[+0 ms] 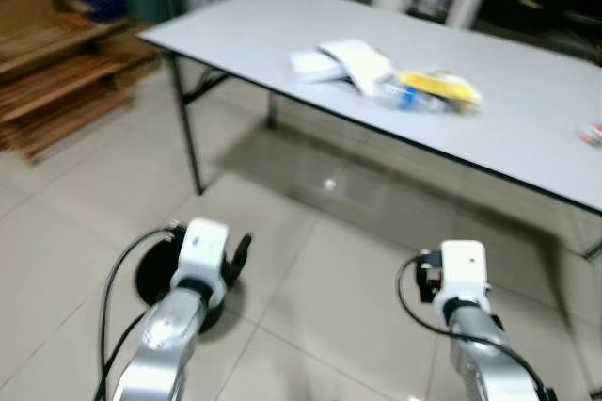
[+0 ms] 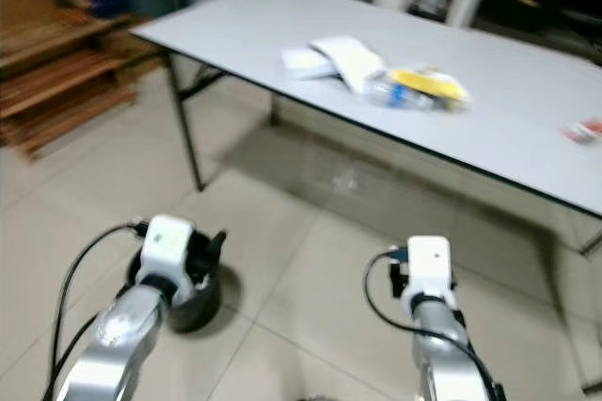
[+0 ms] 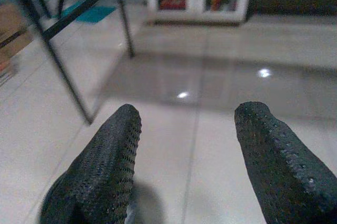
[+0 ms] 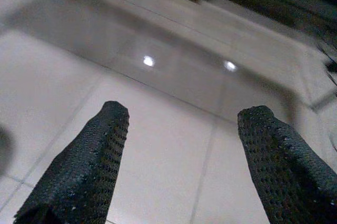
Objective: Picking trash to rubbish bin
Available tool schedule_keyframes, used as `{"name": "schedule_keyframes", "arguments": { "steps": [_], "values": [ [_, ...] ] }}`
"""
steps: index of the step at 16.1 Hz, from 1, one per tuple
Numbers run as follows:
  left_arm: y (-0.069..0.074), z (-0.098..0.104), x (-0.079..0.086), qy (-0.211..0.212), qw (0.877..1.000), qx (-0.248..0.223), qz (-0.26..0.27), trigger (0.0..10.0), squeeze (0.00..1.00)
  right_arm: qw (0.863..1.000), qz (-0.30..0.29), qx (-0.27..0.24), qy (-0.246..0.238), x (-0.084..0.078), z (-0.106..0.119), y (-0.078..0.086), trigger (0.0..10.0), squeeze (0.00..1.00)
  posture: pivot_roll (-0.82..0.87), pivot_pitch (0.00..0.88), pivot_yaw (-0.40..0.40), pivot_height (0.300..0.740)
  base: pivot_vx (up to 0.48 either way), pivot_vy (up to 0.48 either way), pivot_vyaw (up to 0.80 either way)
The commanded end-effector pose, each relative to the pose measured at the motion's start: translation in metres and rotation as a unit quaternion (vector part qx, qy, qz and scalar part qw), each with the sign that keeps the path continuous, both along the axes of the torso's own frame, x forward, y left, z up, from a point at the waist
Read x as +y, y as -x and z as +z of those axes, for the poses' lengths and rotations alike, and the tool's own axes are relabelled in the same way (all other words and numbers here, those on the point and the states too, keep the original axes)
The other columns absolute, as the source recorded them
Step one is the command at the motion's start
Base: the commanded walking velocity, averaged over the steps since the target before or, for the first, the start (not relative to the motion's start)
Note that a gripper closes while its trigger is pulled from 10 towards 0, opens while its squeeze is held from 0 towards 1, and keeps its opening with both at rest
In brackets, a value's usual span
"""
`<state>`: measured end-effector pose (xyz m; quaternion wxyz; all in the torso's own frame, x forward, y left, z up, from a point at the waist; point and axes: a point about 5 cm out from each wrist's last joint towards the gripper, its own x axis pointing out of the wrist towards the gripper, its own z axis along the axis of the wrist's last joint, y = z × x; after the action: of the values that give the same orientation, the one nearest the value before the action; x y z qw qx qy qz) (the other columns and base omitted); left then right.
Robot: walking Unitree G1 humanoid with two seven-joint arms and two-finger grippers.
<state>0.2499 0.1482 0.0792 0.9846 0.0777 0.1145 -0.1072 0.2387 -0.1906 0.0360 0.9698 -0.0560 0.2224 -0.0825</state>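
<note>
Left eye view: trash pile (image 1: 395,76) (white papers, yellow wrapper, plastic bottle) sits mid-worktop (image 1: 527,128), near the front edge. Black rubbish bin (image 1: 160,280) on the floor under the left arm. Left hand (image 3: 184,145) spread wide, holding nothing. Right hand (image 4: 179,155) same, wide over bare floor tiles.

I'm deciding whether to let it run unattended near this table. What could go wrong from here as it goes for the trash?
1. The trash pile of papers, a bottle and a yellow wrapper overlaps, so a grasp may drag neighbours off the table.
2. The rubbish bin sits right by the left end effector; the arm might knock it over.
3. The views are blurred, so reach may be misjudged. The right end effector is open and low, far from the tabletop.
</note>
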Motion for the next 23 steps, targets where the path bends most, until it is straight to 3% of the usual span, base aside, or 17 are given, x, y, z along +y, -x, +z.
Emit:
{"name": "schedule_keyframes", "arguments": {
  "steps": [1,3,5,7,10,11,14,16,18,20,23],
  "values": [
    [-0.001,-0.001,0.003,-0.001,1.0,0.001,0.01,10.0,0.0,1.0,-0.006,-0.003,-0.013,0.002,0.002,-0.004,10.0,0.0,0.01,0.0,-0.064,0.74,0.0,0.0,-0.8],
    [-0.009,0.001,0.006,-0.009,1.0,-0.002,0.017,10.0,0.0,1.0,0.02,-0.012,-0.019,0.012,0.003,-0.013,10.0,0.0,0.04,0.0,-0.071,0.74,0.0,0.0,-0.8],
    [-0.01,-0.002,0.009,0.034,0.999,0.03,0.018,10.0,0.0,1.0,0.02,-0.011,-0.022,0.016,0.002,-0.015,10.0,0.0,0.05,0.0,-0.07,0.74,0.0,0.0,-0.8],
    [-0.011,-0.003,0.013,0.008,0.999,0.032,0.013,10.0,0.0,0.999,0.019,-0.015,-0.025,0.018,0.003,-0.022,10.0,0.0,0.05,0.0,-0.077,0.74,0.0,0.0,-0.8],
    [-0.02,0.013,0.004,-0.004,1.0,-0.023,-0.002,10.0,0.0,0.999,0.016,-0.026,-0.03,0.016,0.009,-0.029,10.0,0.0,0.05,0.0,-0.099,0.74,0.0,0.0,-0.79],
    [-0.022,0.016,0.001,-0.007,1.0,-0.022,-0.012,10.0,0.0,0.999,0.018,-0.027,-0.028,0.016,0.009,-0.028,10.0,0.0,0.05,0.0,-0.101,0.74,0.0,0.0,-0.79],
    [-0.013,0.019,0.005,0.021,1.0,-0.015,0.007,10.0,0.0,0.998,0.011,-0.051,-0.037,0.018,0.013,-0.023,10.0,0.0,0.04,0.0,-0.072,0.74,0.0,0.0,-0.78],
    [-0.009,0.02,0.0,0.015,0.998,-0.055,-0.013,10.0,0.0,0.995,0.022,-0.09,-0.048,0.022,0.028,-0.031,10.0,0.0,0.03,0.0,-0.058,0.74,0.0,0.0,-0.78],
    [-0.005,0.016,-0.003,0.01,0.998,-0.048,-0.039,10.0,0.0,0.996,0.024,-0.075,-0.045,0.021,0.021,-0.027,10.0,0.0,0.02,0.0,-0.054,0.74,0.0,0.0,-0.78],
    [-0.005,0.019,-0.002,0.019,0.998,-0.049,-0.034,10.0,0.0,0.997,0.025,-0.062,-0.048,0.021,0.014,-0.019,10.0,0.0,0.02,0.0,-0.036,0.74,0.0,0.0,-0.78],
    [-0.006,0.024,0.002,-0.003,0.998,-0.058,-0.017,10.0,0.0,0.995,0.017,-0.066,-0.066,0.023,0.014,-0.018,10.0,0.0,0.03,0.0,-0.02,0.74,0.0,0.0,-0.78]
  ]
}}
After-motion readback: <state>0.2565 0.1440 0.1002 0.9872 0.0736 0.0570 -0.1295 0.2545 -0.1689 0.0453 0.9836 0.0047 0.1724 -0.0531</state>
